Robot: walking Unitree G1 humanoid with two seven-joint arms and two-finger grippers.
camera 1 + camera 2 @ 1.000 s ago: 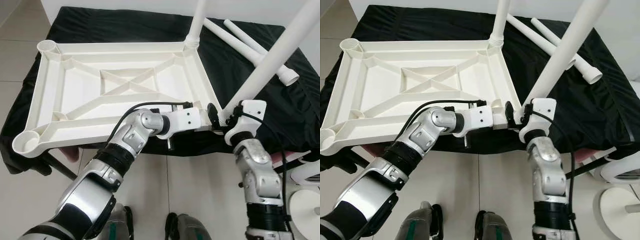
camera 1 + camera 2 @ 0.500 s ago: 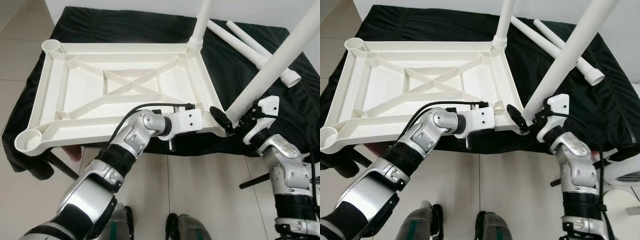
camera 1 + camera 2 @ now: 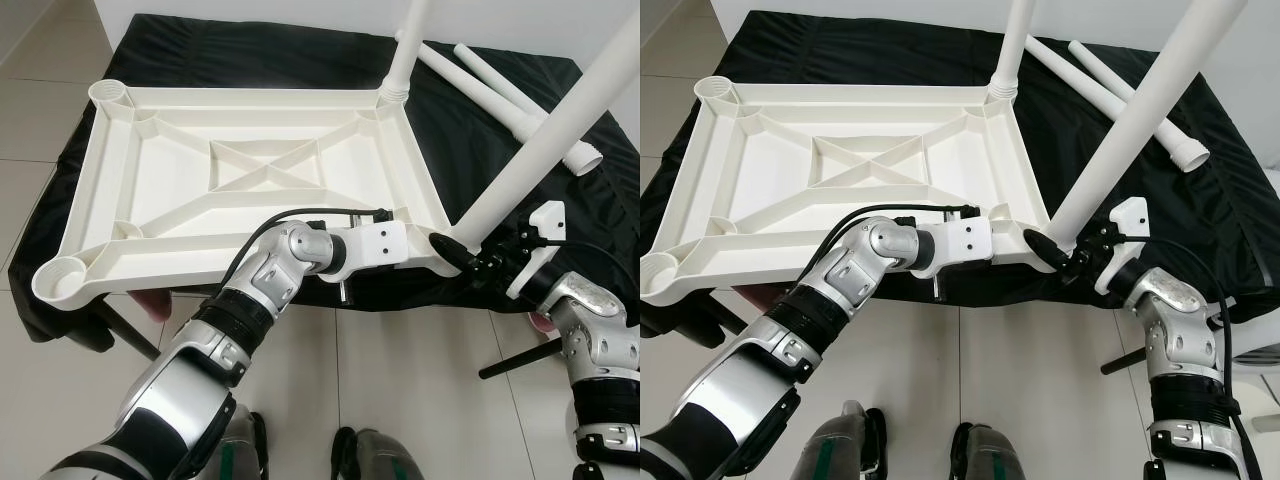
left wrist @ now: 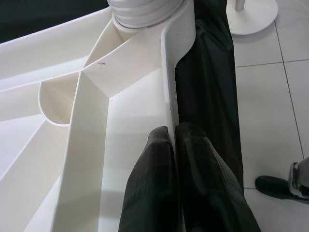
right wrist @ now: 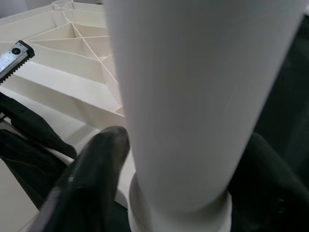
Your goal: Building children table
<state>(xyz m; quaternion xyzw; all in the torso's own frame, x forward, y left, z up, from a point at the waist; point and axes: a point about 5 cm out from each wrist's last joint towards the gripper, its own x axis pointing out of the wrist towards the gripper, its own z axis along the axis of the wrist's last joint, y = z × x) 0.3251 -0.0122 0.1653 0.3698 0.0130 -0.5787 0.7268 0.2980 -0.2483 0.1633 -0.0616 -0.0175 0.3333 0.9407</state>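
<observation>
now the right gripper [image 3: 470, 258] sits farther out to the right than a second ago, its fingers [image 5: 89, 179] still astride the base of the slanted white leg [image 3: 540, 135] at the near right corner socket. meanwhile the left gripper [image 4: 173, 145] stays pinched shut on the rim of the upturned white tabletop [image 3: 250, 180] lying on the black cloth [image 3: 480, 120].

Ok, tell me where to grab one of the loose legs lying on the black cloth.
Take the nearer loose leg around its plain round shaft near the middle, probably from above, fingers across its length. It lies flat on the black cloth beside the second loose leg, and its flared end is wider, so likely a poorer grip.
</observation>
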